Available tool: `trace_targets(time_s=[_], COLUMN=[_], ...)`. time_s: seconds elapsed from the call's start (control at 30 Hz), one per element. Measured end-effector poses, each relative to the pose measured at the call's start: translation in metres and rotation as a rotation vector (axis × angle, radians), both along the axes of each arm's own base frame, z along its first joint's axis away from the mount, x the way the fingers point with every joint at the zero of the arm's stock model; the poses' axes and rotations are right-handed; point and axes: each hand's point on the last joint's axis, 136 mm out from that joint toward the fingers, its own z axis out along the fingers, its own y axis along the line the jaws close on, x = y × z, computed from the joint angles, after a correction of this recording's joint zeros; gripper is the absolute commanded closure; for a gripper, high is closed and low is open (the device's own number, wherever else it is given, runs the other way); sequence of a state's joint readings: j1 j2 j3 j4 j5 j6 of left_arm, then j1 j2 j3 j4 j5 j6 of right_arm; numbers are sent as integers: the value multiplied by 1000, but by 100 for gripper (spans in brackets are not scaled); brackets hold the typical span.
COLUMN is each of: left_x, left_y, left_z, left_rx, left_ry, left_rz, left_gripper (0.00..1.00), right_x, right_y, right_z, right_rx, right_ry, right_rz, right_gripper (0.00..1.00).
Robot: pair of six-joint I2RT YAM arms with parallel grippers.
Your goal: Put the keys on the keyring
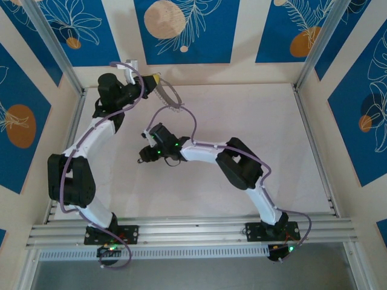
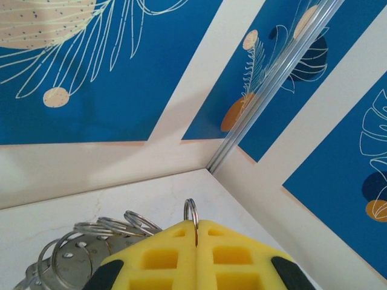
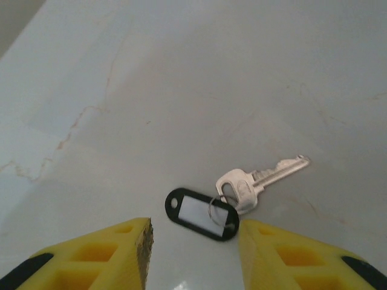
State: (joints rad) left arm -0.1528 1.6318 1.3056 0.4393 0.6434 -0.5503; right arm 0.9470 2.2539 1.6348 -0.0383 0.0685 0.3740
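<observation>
Key [image 3: 263,179] on table, between spread right fingers [image 3: 142,241].

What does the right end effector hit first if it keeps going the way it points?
Probably the black oblong tag with the white insert, lying between and just ahead of the open right end effector; the silver key lies beyond. Depth is unclear.

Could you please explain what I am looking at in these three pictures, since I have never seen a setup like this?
Two white-and-black robot arms stand on a pale marble-look table, filmed from above. The other two pictures come from cameras on the wrists, with yellow foam fingers in view. The left gripper is shut on the keyring, a floppy silvery loop edged with small wire rings, lifted near the back wall. The right gripper is open, low over a silver key with a black oblong tag, lying flat on the table.
</observation>
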Motion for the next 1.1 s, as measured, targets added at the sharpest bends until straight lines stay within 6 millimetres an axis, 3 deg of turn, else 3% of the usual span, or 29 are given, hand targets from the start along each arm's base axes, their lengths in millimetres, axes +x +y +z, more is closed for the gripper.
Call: trace_targets(time_s=[0.23,0.4,0.7,0.9,1.1], left_x=[0,1,0,1,1], left_y=[4,4,3,2,1], left_z=[8,8,10,9,7], left_rx=[-18,-33,-49,-55,-59], left_ry=[-4,2,1,8,16], left_rz=[-12,-21,-32,-40,-46], left_gripper=[100,100,100,100,100], right_x=[-1,4,19,25,31], right_y=[16,25,11,-20,-77], right_z=[-29,-31,-36,-37,-38], right_rx=[-114,-182,-282,-308,-340], right_ry=[-47,-123,-189,-171,-120], right_rz=[8,-15,-106,-195,-320], right_gripper=[58,63,70,72,73])
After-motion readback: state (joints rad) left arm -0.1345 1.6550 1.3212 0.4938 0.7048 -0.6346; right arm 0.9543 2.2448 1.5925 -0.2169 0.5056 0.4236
